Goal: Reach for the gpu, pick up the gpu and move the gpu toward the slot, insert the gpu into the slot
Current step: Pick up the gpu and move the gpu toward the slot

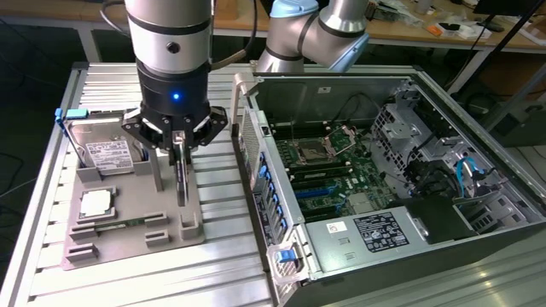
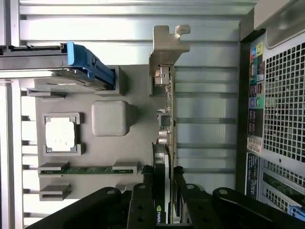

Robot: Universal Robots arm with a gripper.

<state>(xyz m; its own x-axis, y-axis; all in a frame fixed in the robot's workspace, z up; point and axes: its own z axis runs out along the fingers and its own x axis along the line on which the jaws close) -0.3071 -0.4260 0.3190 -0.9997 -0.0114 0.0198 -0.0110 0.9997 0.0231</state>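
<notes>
Standing on edge — gpu (image 2: pixel 167 121) in jaws, bracket (image 2: pixel 167 50) farthest out

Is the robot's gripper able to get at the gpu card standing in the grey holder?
Probably yes. The gripper is right over the gpu's top edge, with nothing in between to block it.

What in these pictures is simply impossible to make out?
Exterior view: top edge of the gpu, hidden by the gripper.
Wrist view: one end of the gpu, covered by the gripper.
Exterior view: print on the hard drive label, too small to read.
Exterior view: the slot, too small for detail.
Exterior view: the arm, cut off by the top edge.
</notes>
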